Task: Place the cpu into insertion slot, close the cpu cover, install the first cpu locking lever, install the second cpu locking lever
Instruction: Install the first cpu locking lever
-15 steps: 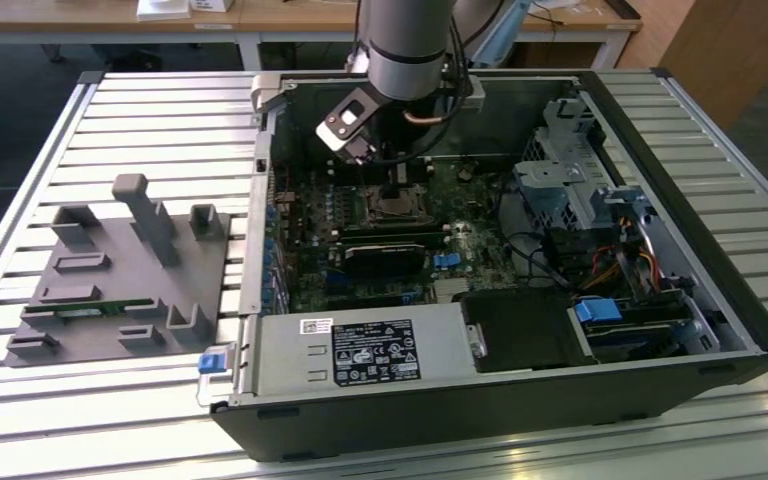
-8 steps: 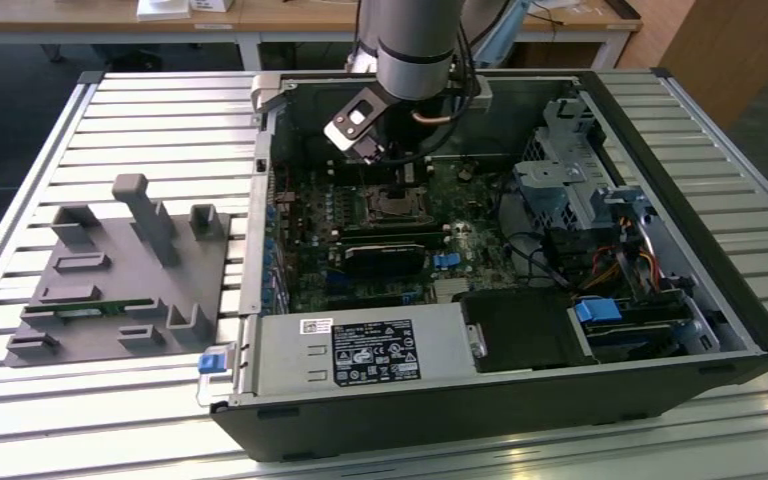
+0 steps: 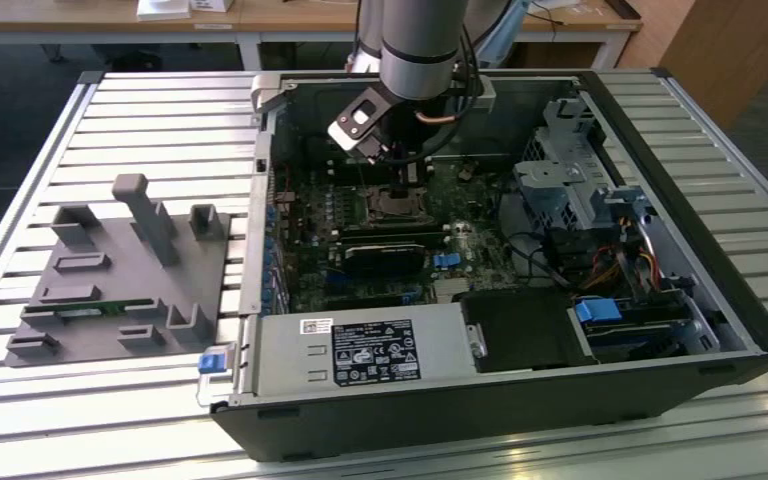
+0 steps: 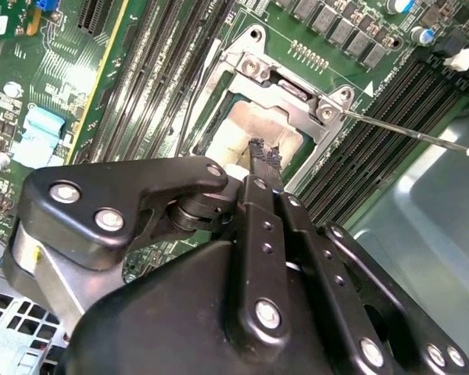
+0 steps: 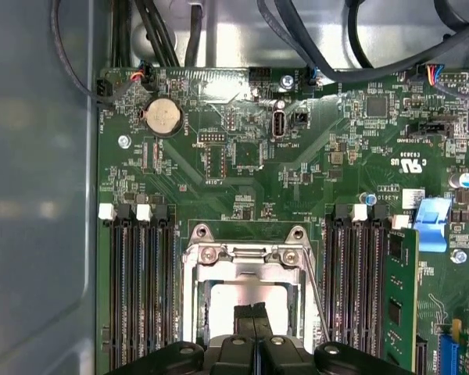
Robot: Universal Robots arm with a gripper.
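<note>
Black end effector (image 4: 259, 153), pinched narrow on nothing, hangs just above the cpu (image 4: 250, 125) seated in the insertion slot (image 3: 391, 207) under the cpu cover (image 5: 250, 272), probably a light, stiff, fragile chip best held by its edges.

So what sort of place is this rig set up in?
Probably a lab or workshop bench: an open computer case sits on a slatted metal table, with a grey parts holder beside it and wooden desks behind.
</note>
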